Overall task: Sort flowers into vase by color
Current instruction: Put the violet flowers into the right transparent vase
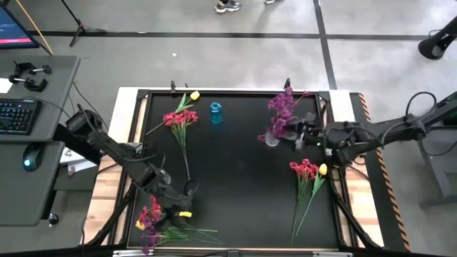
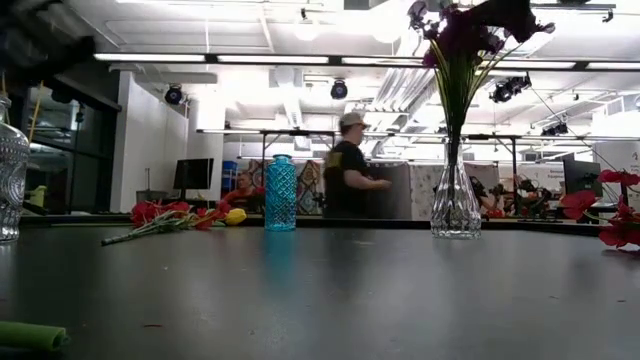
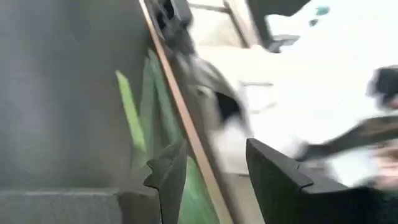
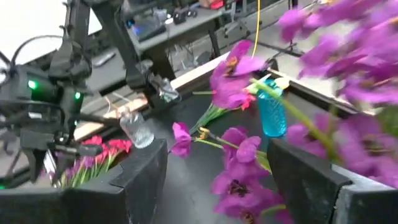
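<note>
- The tabletop (image 1: 235, 178) carries my flowers in heaps: red ones (image 1: 178, 119) far left, red with yellow (image 1: 308, 170) right, a mixed pile (image 1: 153, 218) near left.
- Purple flowers (image 1: 284, 107) already stand in the clear vase (image 2: 455, 205).
- My right gripper (image 4: 217, 180), jaws wide and empty, sits beside that vase (a careless swing could topple it).
- My left gripper (image 3: 208, 180), jaws apart and empty, hangs over the mixed pile; it might snag several stems.

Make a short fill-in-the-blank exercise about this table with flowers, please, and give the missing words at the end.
1. The flowers standing in the clear vase are ____.
2. The small empty bottle on the table is ____.
3. The right gripper is beside the ____ vase.
4. The bud lying next to the red flowers is ____.

Missing words: purple; blue; clear; yellow
</note>
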